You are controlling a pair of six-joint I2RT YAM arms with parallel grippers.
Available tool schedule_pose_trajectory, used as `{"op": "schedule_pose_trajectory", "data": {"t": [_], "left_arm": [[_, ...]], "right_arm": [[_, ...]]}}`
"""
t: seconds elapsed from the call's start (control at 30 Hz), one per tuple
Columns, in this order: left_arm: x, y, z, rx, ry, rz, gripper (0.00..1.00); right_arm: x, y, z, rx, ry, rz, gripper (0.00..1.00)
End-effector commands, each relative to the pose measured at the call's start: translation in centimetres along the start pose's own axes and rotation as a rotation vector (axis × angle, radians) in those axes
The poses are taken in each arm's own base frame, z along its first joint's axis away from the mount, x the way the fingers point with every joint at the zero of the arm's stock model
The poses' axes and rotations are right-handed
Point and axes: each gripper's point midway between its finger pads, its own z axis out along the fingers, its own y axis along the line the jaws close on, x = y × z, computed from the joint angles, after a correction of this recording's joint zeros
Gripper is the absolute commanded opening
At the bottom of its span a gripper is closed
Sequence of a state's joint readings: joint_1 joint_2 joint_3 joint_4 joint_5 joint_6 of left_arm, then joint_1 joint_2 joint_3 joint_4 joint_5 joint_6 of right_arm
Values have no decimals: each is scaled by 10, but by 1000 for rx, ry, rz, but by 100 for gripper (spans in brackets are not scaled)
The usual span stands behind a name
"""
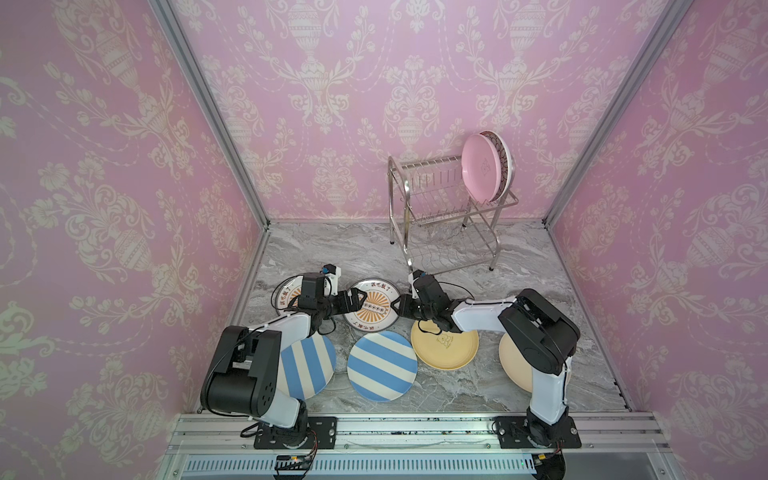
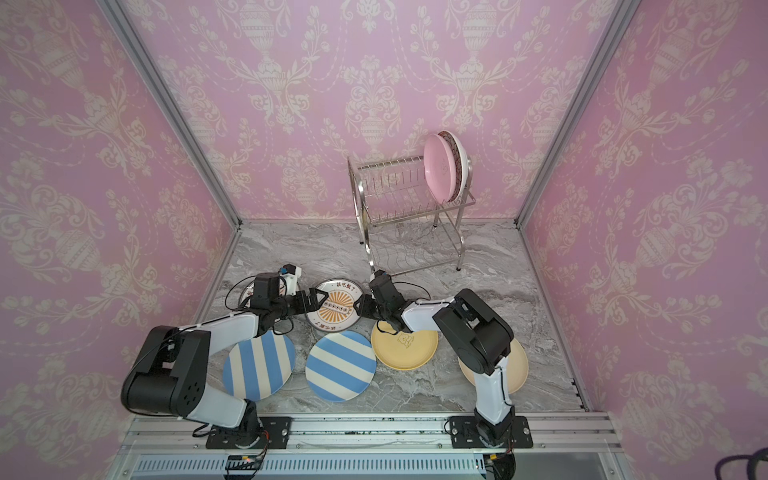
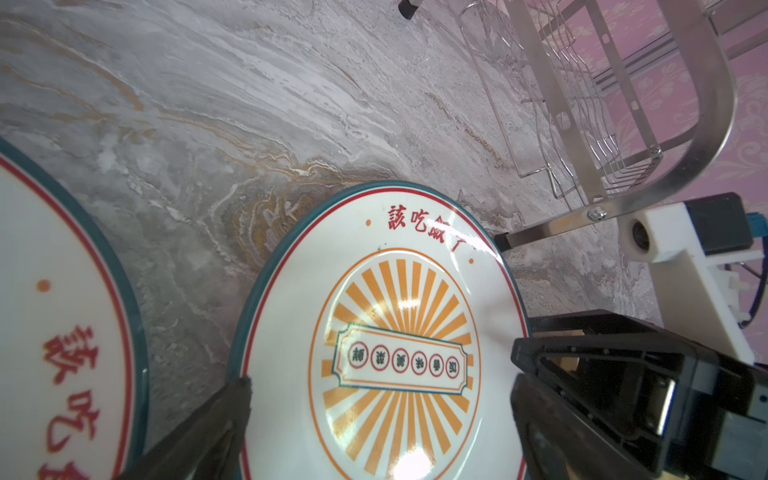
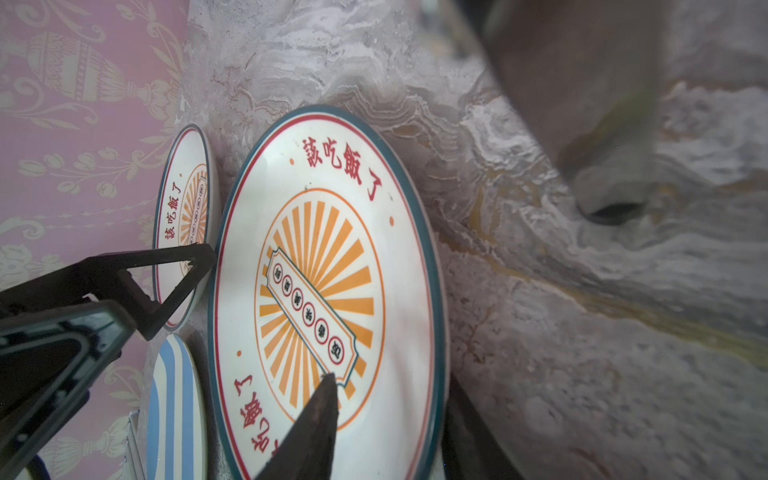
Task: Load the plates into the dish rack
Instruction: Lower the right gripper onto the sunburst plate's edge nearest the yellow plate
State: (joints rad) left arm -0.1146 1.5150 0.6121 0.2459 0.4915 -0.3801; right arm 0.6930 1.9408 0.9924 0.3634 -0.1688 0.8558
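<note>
Parted, empty left tool (image 1: 362,300) and right tool (image 1: 397,309) flank sunburst plate (image 1: 371,309); beige plate (image 1: 513,365) half-hidden.

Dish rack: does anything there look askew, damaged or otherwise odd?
Slightly. The pink plate and the dark-patterned plate crowd the right end of the dish rack's upper shelf, both tilted and seemingly touching. No damage or spill shows.

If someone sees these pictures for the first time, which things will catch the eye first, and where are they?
Most striking is the sunburst plate near the middle of the marble table, with the left gripper and the right gripper at its opposite edges. At the back right, a pink plate stands upright in the upper tier of the dish rack, a dark-patterned plate right behind it.
</note>
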Motion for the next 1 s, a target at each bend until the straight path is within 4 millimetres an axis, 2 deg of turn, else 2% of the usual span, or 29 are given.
{"op": "schedule_pose_trajectory", "data": {"t": [0.0, 0.4, 0.6, 0.8, 0.87, 0.97], "left_arm": [[14, 3, 3, -1, 38, 4, 99], [13, -3, 4, 21, 35, 7, 99], [13, -7, 4, 32, 33, 10, 99], [13, -10, 6, 50, 31, 4, 99], [14, -9, 5, 43, 39, 7, 99], [4, -7, -3, -12, 22, 47, 99]], "right_arm": [[-2, 0, 1, -31, -13, 32, 38], [-10, 14, -8, -96, -50, 61, 27], [-10, 21, -10, -147, -57, 89, 29], [-5, 18, -7, -164, -53, 113, 34], [-1, 10, -2, -118, -31, 118, 35], [3, 0, -3, -68, -30, 99, 35]]}}
